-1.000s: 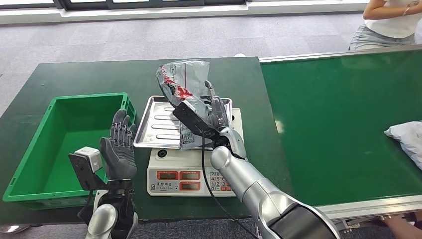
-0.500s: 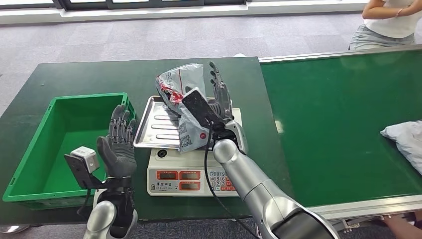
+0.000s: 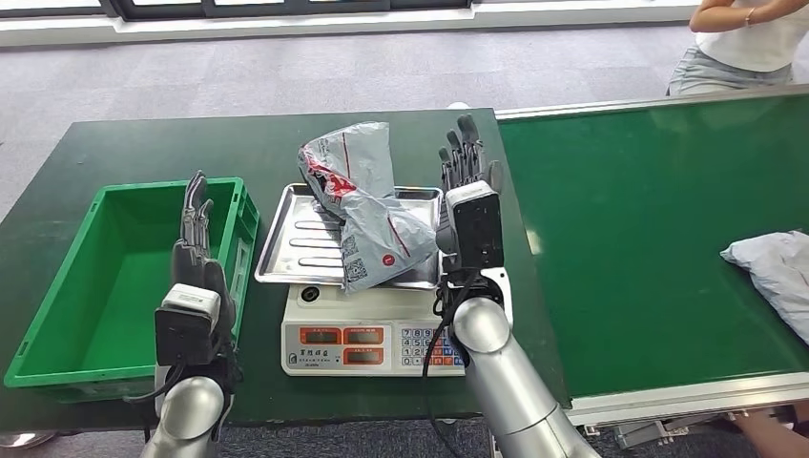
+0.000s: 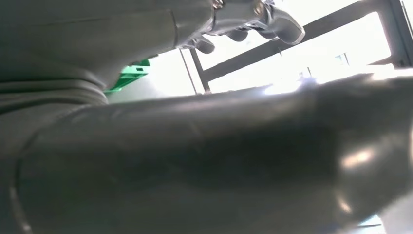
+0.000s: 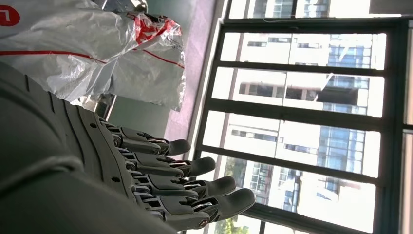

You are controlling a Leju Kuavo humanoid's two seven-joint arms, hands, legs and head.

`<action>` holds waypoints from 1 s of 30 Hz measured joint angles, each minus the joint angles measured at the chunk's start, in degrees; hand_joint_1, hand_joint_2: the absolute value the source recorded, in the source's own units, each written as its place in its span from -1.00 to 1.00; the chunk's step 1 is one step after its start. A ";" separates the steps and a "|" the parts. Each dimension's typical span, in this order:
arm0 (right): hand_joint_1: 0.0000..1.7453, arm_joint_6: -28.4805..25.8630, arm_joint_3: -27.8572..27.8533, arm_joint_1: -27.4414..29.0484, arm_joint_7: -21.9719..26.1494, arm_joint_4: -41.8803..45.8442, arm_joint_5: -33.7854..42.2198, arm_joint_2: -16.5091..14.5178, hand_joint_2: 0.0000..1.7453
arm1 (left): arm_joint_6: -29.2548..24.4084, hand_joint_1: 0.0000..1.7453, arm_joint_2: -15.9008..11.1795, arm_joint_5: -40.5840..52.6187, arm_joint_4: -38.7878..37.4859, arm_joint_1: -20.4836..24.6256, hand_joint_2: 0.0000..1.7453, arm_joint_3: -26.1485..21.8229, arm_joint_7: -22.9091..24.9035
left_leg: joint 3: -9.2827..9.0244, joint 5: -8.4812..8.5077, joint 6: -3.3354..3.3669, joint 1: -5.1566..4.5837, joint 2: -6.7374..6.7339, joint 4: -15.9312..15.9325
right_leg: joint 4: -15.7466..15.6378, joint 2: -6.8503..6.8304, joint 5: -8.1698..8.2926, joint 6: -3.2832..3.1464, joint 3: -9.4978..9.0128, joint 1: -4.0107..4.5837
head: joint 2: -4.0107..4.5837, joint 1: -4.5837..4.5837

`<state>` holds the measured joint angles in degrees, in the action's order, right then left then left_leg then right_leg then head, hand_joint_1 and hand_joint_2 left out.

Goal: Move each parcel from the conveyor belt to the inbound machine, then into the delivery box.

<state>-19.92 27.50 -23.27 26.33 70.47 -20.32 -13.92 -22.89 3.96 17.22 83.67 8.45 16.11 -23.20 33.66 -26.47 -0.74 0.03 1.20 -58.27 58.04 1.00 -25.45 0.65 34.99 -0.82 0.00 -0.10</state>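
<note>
On the bench (image 3: 114, 143), in the head view, a grey parcel (image 3: 367, 205) lay slumped across the steel tray (image 3: 296, 239) of the scale (image 3: 372, 329), which I took for the inbound machine; so the first leg looked done for this parcel, and the move into the green box (image 3: 105, 277) just left of the scale was left to do; the box held nothing that I could see; the right hand (image 3: 465, 181) stood upright just beside the parcel's right edge, fingers straight and apart, holding nothing; the left hand (image 3: 196, 253) was raised at the box's near right wall, fingers up and apart, also holding nothing; a second parcel (image 3: 777, 277) waited at the far right of the belt (image 3: 649, 210), well apart from both hands; a person (image 3: 739, 43) sat beyond the belt's far end; nothing lay between scale and box, though the box wall had to be cleared.

From the left wrist view, the hand's own grey cover lay blurred across the picture, and a sliver of green box (image 4: 129, 78) showed; I could not tell the fingers' state from it.

From the right wrist view, the fingers (image 5: 195, 187) were stretched out with nothing between them; the parcel (image 5: 92, 53) lay just beside them, apart; windows stood behind.
</note>
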 joint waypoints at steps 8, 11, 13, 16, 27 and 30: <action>-1.00 -0.01 0.42 2.33 0.39 5.71 1.20 1.35 -1.00 | 0.22 -1.00 -0.67 2.93 0.13 0.94 -1.00 0.00 0.16 | -0.03 0.05 -0.06 0.01 -0.03 0.00 | 0.00 -0.01 0.04 -0.03 0.00 0.01 | 0.00 0.01; -1.00 -0.06 0.43 3.05 0.62 6.93 1.55 1.71 -1.00 | 0.22 -1.00 -1.00 3.87 0.05 1.69 -1.00 0.00 0.53 | -0.02 0.05 -0.06 0.01 -0.04 0.00 | 0.00 -0.01 0.04 -0.04 0.00 0.01 | 0.00 0.01; -1.00 -0.06 0.43 3.33 0.67 7.44 1.60 1.88 -1.00 | 0.22 -1.00 -1.13 3.90 0.00 1.96 -1.00 0.00 0.60 | -0.02 0.05 -0.06 0.01 -0.06 0.00 | 0.00 0.00 0.04 -0.04 0.00 0.01 | 0.00 0.01; -1.00 -0.07 0.43 3.53 0.71 7.91 1.66 2.04 -1.00 | 0.23 -1.00 -1.26 3.91 -0.02 2.15 -1.00 0.00 0.65 | -0.02 0.05 -0.06 0.01 -0.06 0.00 | 0.00 0.00 0.04 -0.04 0.00 0.01 | 0.00 0.00; -1.00 -1.02 0.43 4.63 1.45 9.42 2.34 2.82 -1.00 | 1.47 -1.00 -2.12 5.97 -1.15 3.83 -1.00 0.04 2.76 | -0.03 0.05 -0.06 0.01 -0.06 0.00 | 0.00 0.00 0.05 -0.04 0.00 0.01 | 0.00 0.01; -1.00 -1.02 0.44 4.74 1.46 9.74 2.35 3.03 -0.50 | 1.51 -1.00 -2.26 5.97 -1.39 3.99 -1.00 0.05 2.78 | -0.03 0.05 -0.06 0.01 -0.08 0.00 | 0.00 0.01 0.05 -0.04 0.00 0.01 | 0.00 0.01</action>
<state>-20.94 27.94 -18.52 27.80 80.21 -17.97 -10.89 -21.38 1.70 23.19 82.29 12.44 16.16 -20.41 33.63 -26.42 -0.81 0.04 1.12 -58.27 58.04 1.01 -25.41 0.61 34.99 -0.81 0.00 -0.09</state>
